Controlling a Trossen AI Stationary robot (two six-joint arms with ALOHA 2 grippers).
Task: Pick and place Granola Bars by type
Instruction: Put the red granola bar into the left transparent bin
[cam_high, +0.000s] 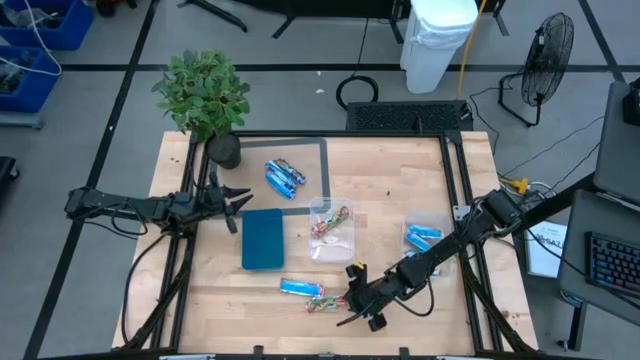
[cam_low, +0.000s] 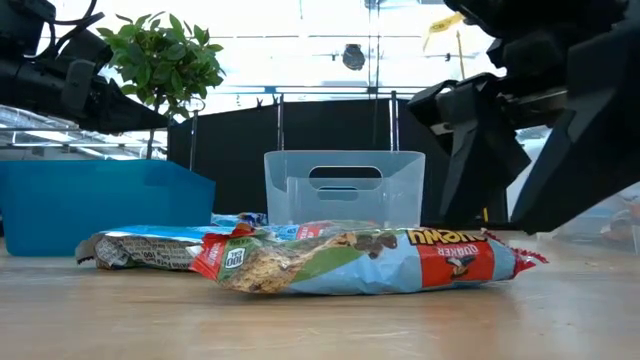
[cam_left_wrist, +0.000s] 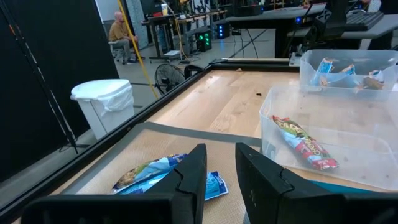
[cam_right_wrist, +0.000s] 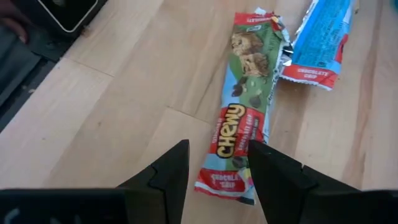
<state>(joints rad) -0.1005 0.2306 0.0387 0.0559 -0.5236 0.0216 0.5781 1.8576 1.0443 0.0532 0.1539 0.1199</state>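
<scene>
The right gripper (cam_right_wrist: 214, 163) hovers open and empty just above the red-and-green granola bar (cam_right_wrist: 244, 115), which lies flat on the table's near edge beside a light blue bar (cam_right_wrist: 323, 37). The left gripper (cam_left_wrist: 219, 168), apparently parted and empty, waits by the teal tray (cam_high: 262, 238).

Bright, even light from overhead, and the wooden table (cam_high: 400, 180) throws only soft, short shadows under the arms. Low view now: the windows behind blow out to white, so the plant (cam_low: 165, 60) goes half to silhouette (backlit, plainly). The red-and-green bar (cam_low: 360, 262) sits sharp up front. The right gripper (cam_right_wrist: 214, 163) blurs close to its lens, its wrapper catching faint glare.
</scene>
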